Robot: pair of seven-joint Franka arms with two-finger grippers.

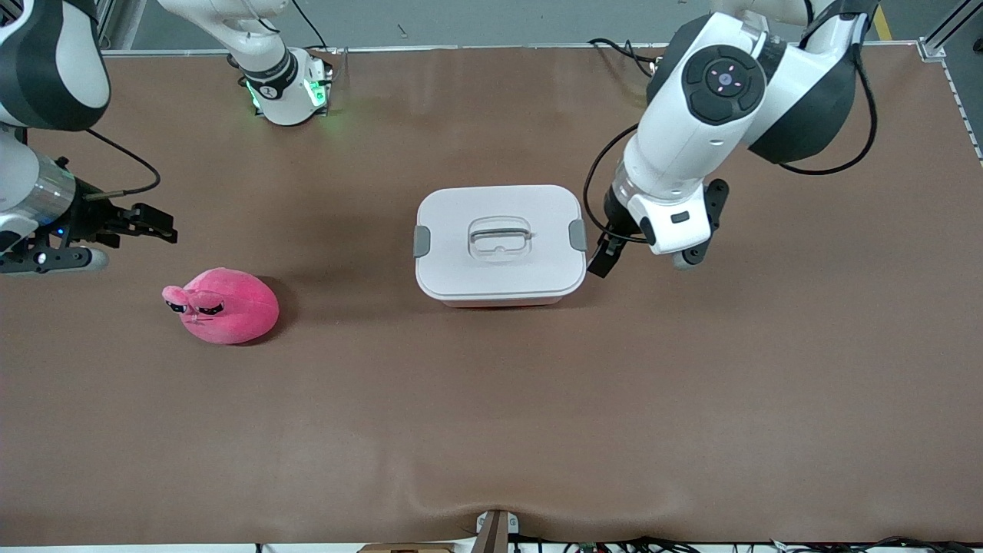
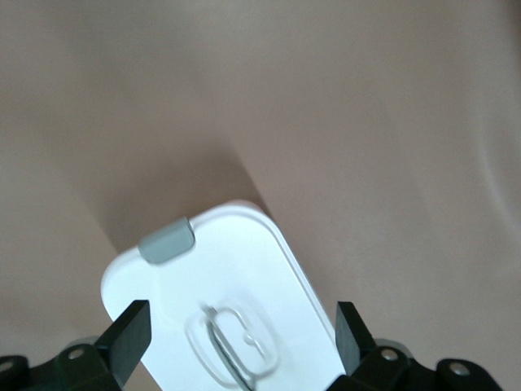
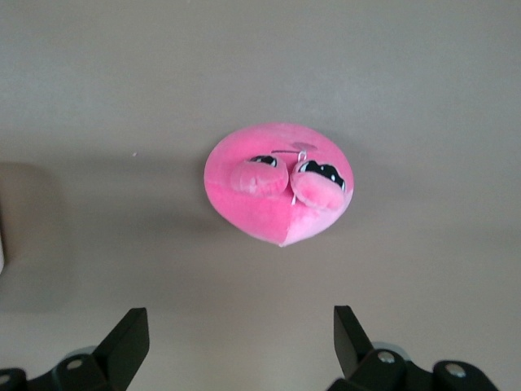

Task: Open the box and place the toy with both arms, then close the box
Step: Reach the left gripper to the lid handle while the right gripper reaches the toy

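Box (image 1: 499, 244) sits mid-table, lid latched. Toy (image 1: 223, 305) lies toward the right arm's end. Left gripper (image 1: 614, 250), jaws spread, hangs beside a latch (image 1: 577, 234); it is well above the box. Right gripper (image 1: 142, 223), released, hangs near the toy.

worktop (image 1: 491, 430): brown matte covering, wrinkle at 6 o'clock edge | metal frame rail (image 1: 948, 31): 1 o'clock corner | cables (image 1: 660, 544): along 5 o'clock edge | light: even, soft shadows
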